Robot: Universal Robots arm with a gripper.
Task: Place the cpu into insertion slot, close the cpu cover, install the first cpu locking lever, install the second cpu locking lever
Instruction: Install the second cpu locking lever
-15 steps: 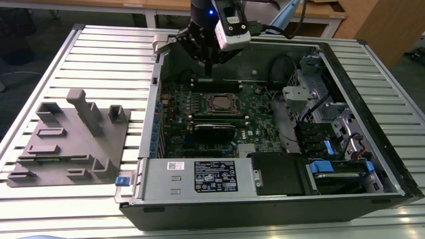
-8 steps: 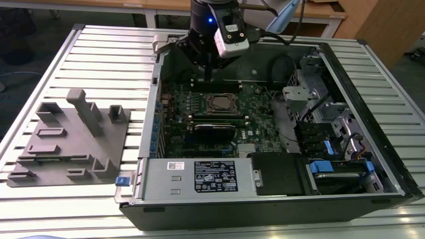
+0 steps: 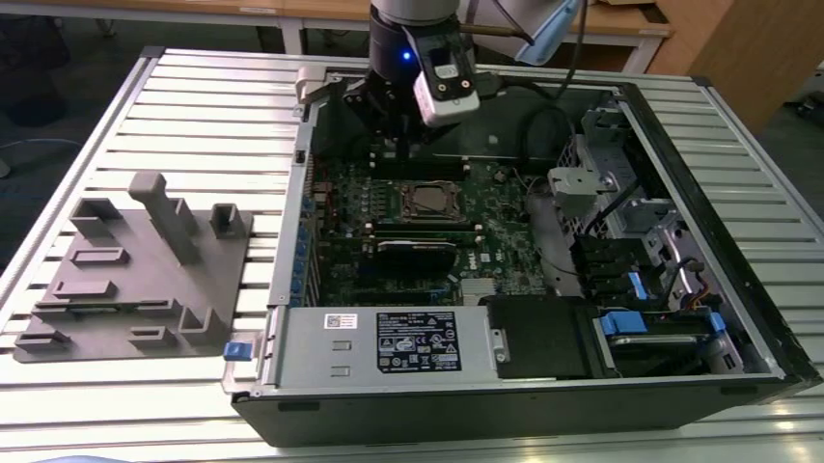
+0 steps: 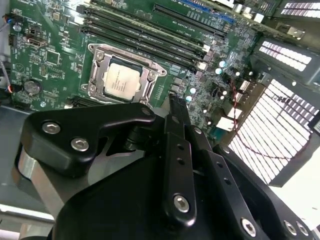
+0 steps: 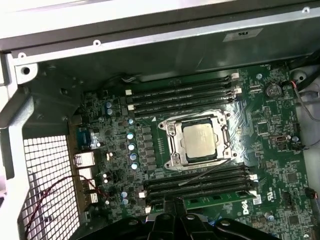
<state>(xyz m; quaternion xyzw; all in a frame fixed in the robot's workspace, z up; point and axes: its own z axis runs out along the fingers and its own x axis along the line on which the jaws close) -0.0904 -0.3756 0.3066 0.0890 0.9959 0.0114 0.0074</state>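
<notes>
Cpu [image 5: 202, 141] sits in insertion slot [image 5: 171, 145], seemingly covered

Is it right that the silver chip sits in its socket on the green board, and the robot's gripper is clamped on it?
Not quite. The cpu does sit in the insertion slot on the motherboard, but the gripper is not on it: both wrist views show it apart from the chip, holding nothing.

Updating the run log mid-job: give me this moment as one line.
cpu: seated in insertion slot | cpu cover: closed over cpu | end effector: above motherboard, holding nothing, fingers together | levers: state unclear
</notes>
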